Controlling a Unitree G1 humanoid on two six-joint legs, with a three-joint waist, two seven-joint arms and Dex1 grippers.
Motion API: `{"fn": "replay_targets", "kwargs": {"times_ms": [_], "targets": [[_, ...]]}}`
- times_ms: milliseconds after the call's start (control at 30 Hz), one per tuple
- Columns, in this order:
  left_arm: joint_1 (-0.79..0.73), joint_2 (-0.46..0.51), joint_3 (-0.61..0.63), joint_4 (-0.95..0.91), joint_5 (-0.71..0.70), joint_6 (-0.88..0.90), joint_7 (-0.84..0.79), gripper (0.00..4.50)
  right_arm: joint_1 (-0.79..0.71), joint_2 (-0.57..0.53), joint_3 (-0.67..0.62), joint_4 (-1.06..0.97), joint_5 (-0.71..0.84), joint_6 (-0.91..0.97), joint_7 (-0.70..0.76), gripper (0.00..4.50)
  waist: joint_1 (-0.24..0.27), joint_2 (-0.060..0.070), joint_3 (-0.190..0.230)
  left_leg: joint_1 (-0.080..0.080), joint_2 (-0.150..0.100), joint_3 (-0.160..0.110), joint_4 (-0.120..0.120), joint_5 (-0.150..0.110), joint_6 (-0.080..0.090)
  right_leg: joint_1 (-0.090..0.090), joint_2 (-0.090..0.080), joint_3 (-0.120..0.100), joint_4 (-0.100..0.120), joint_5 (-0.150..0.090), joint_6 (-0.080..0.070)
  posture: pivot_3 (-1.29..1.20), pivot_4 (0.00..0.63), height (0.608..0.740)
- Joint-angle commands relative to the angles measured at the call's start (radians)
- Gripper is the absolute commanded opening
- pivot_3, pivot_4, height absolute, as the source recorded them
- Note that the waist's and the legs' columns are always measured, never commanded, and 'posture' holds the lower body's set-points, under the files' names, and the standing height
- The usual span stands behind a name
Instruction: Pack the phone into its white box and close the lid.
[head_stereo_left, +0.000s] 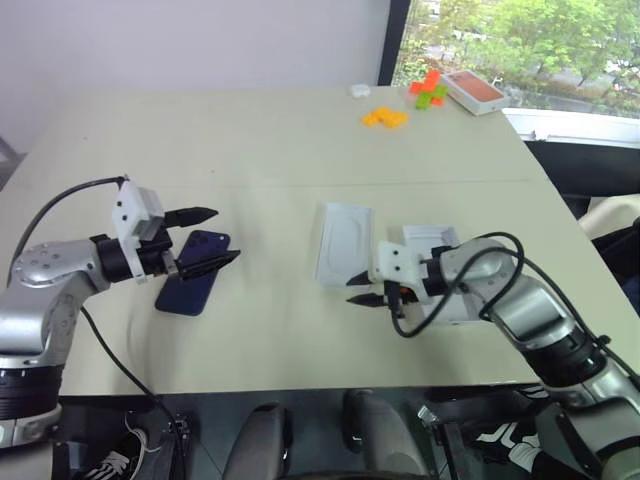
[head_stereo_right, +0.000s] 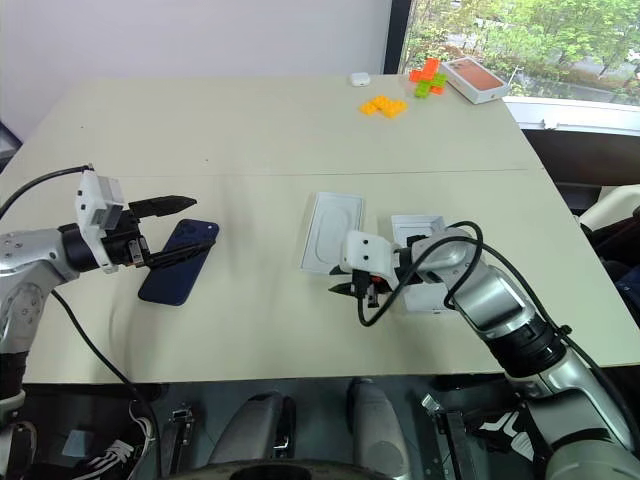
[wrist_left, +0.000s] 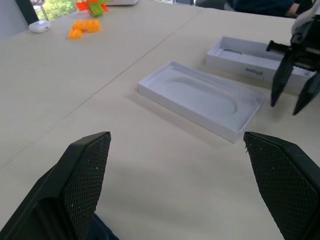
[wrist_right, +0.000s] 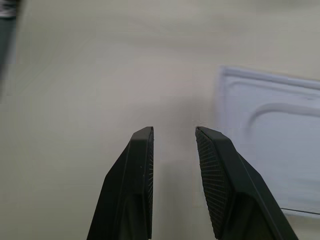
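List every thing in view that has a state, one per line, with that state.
phone: flat on the table, unpacked, not gripped
left gripper: open, over the phone
right gripper: slightly open, empty
white box: open, no phone inside
lid: off, inside up, empty, beside the white box
orange-topped box: closed, at the far edge

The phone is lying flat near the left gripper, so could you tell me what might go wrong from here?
The phone lies flat on the table, so the open left gripper could slide it instead of lifting it. The thin white lid lies between the phone and the white box, so a low carry could snag it.
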Motion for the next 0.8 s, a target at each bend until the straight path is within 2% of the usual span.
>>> {"fn": "replay_targets", "kwargs": {"times_ms": [33,167,367,467,600,800], "targets": [[-0.008,0.005,0.017,-0.003,0.002,-0.026,-0.003,4.5,-0.045,0.042,-0.014,0.04,-0.043,-0.015,-0.064,1.38,-0.002,0.0,0.0,0.001,0.0,0.0,0.0,0.0,0.0,0.0,0.0,0.0,0.0,0.0,-0.001,0.0,0.15,0.74],[-0.004,0.006,0.017,-0.007,-0.004,-0.025,-0.003,4.5,-0.094,0.129,-0.053,0.039,-0.001,0.095,-0.129,1.38,-0.001,0.0,0.0,0.0,0.001,-0.001,0.0,0.0,0.0,-0.001,0.002,0.0,0.001,0.0,0.0,0.0,0.15,0.74],[-0.001,0.004,0.017,-0.005,-0.002,-0.031,-0.001,4.5,-0.101,0.13,-0.019,0.02,-0.028,0.174,-0.146,1.38,0.008,0.0,0.0,-0.001,-0.001,-0.001,0.0,0.0,0.0,-0.001,-0.002,0.0,0.0,0.0,0.0,0.0,0.15,0.74],[-0.002,0.001,0.013,-0.002,-0.002,-0.032,0.0,4.5,-0.096,0.125,0.0,0.02,-0.045,0.185,-0.147,2.24,0.005,0.0,0.0,-0.001,-0.002,0.0,0.0,0.0,0.0,-0.001,-0.003,0.0,0.0,0.0,0.0,0.0,0.15,0.74],[0.002,0.001,0.014,-0.005,-0.008,-0.025,0.0,4.5,-0.099,0.111,0.025,0.021,-0.071,0.174,-0.143,4.1,0.005,0.0,0.0,-0.001,-0.001,-0.001,0.0,0.0,0.0,-0.001,-0.001,-0.001,0.0,0.0,0.0,0.0,0.15,0.74],[-0.007,-0.002,0.008,0.0,-0.004,-0.026,0.003,4.5,-0.092,0.089,0.072,0.026,-0.107,0.182,-0.126,4.1,0.003,0.0,0.0,-0.001,0.0,-0.001,0.0,0.0,0.0,-0.001,-0.001,0.0,0.0,0.0,-0.001,0.0,0.15,0.74]]}}
